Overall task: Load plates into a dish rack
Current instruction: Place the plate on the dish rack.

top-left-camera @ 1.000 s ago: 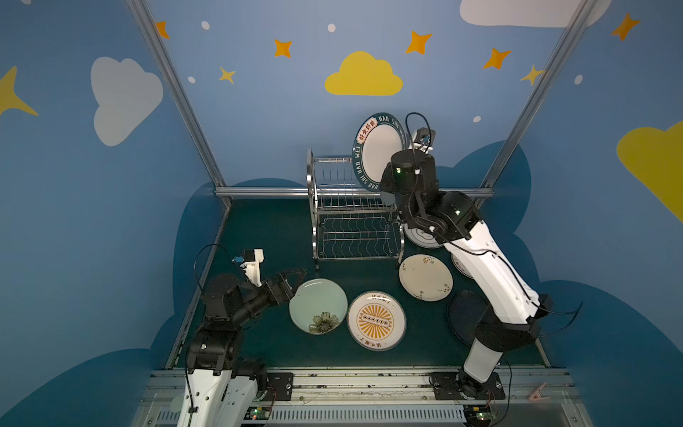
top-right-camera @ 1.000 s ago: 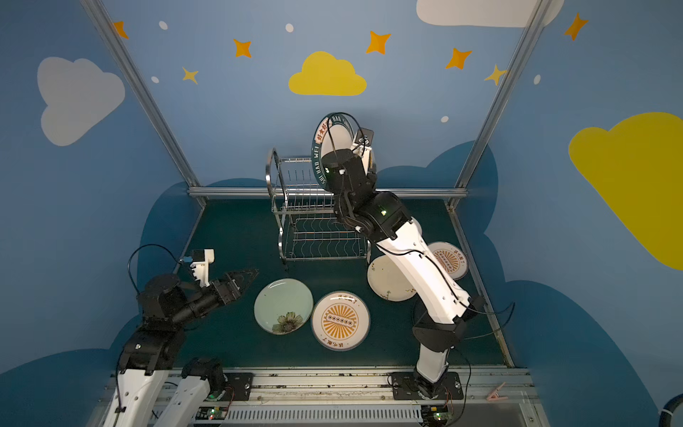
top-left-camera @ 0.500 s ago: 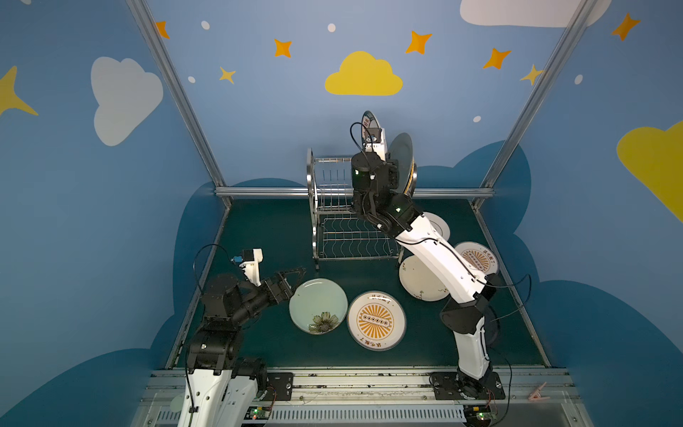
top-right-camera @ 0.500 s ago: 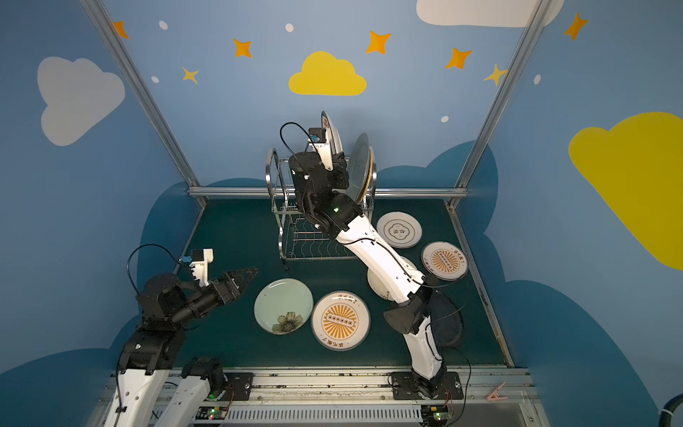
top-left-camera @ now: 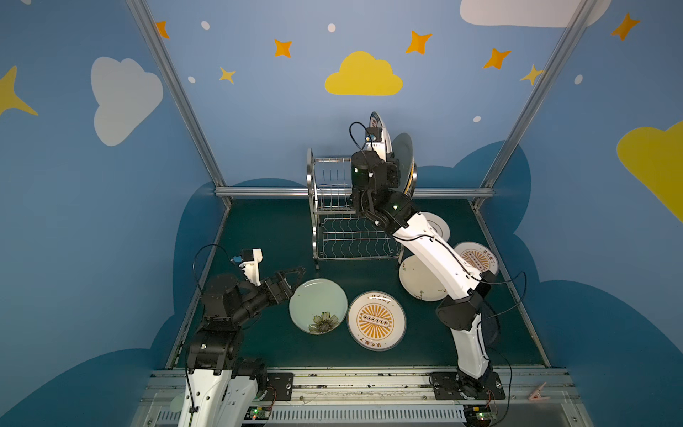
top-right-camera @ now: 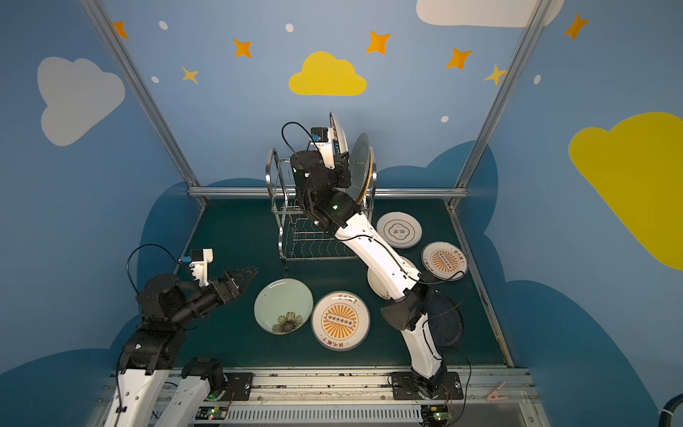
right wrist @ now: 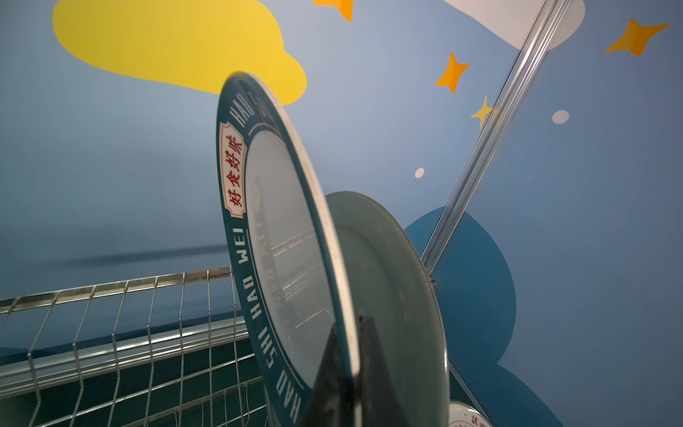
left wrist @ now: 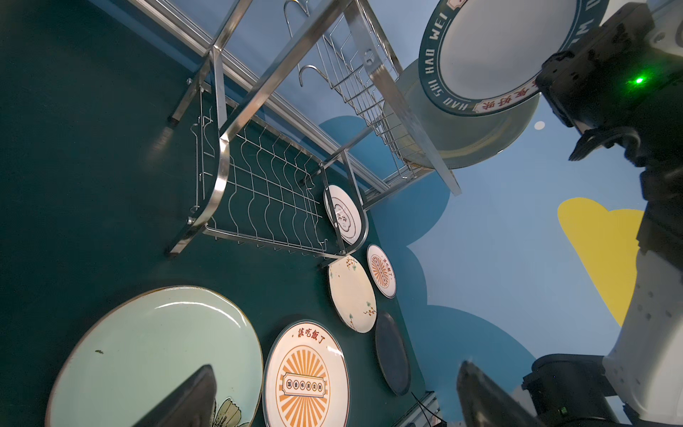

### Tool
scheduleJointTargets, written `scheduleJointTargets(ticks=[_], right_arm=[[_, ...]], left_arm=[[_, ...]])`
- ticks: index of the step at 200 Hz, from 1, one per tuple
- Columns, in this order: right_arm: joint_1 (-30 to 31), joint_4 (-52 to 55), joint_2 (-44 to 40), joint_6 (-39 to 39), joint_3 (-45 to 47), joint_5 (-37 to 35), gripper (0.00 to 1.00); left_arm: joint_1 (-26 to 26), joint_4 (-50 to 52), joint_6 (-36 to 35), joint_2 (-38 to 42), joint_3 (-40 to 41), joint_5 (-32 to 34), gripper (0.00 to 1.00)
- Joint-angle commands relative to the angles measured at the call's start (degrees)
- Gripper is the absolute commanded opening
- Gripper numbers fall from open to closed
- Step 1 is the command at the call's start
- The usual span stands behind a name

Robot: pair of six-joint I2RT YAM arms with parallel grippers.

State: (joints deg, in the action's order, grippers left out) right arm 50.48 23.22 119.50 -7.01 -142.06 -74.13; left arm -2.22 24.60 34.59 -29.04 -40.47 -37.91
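Note:
My right gripper (right wrist: 347,327) is shut on the rim of the green-lettered plate (right wrist: 281,236) and holds it upright over the upper tier of the dish rack (top-left-camera: 332,207). In both top views this plate (top-left-camera: 381,131) shows edge-on, higher than a pale green plate (top-left-camera: 403,157) that stands in the rack's right end. My left gripper (top-left-camera: 294,275) hangs open and empty just left of the flower-printed pale green plate (top-left-camera: 318,306). An orange-sunburst plate (top-left-camera: 376,320) lies flat on the mat beside it.
More plates lie flat at the right: a cream sprigged one (left wrist: 351,292) partly under my right arm, a smaller sunburst one (top-right-camera: 444,260), a white emblem one (top-right-camera: 398,229) and a dark navy one (top-right-camera: 445,321). The rack's lower wavy tier (top-left-camera: 354,236) holds nothing.
My right arm has turned the lettered plate edge-on over the rack's upper tier. The left arm has not moved.

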Motion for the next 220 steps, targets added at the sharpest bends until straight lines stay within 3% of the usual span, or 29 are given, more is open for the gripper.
scheduleJointTargets(ticks=[1, 69, 220], right_arm=[[-0.8, 8.1, 0.2, 9.2, -3.1, 1.9, 0.0], [-2.4, 18.6, 0.5, 18.8, -3.8, 5.3, 0.0], [-1.9, 29.3, 1.8, 29.0, -5.0, 8.1, 0.0]], left_arm=[[0.3, -1.6, -0.1, 0.2, 0.7, -0.4, 1.0], [0.4, -1.5, -0.1, -0.1, 0.6, -0.2, 1.0], [1.0, -1.4, 0.2, -0.2, 0.7, -0.1, 1.0]])
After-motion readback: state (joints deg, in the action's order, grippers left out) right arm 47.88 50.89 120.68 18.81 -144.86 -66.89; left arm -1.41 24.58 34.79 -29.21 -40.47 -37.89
